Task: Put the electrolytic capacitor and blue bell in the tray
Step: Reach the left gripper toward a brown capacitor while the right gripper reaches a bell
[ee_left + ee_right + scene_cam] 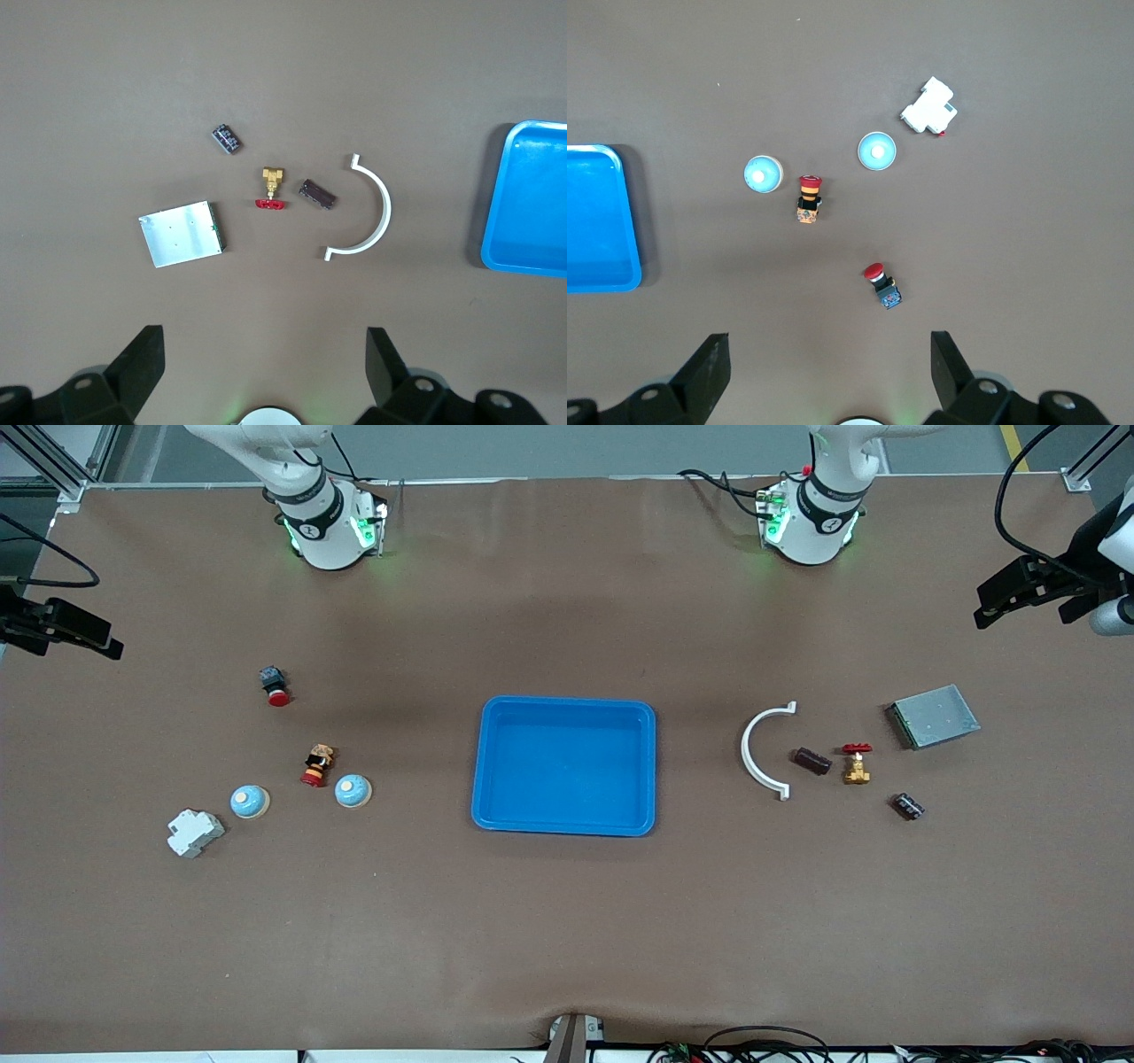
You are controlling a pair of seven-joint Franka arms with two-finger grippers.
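Tray [479, 779] is seen mid-worktop [567, 939], nothing in it. Capacitor [908, 806] lies toward the left arm's end, two blue bells [353, 790] toward the right's. Both hands [266, 354] [830, 352] hang wide, holding nothing.

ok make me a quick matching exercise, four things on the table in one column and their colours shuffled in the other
Things:
1. tray
2. curved clip
3. valve
4. flat plate

Colours:
A. brass with a red handle
B. grey metal
C. bright blue
D. white

Pairs: 1-C, 2-D, 3-A, 4-B
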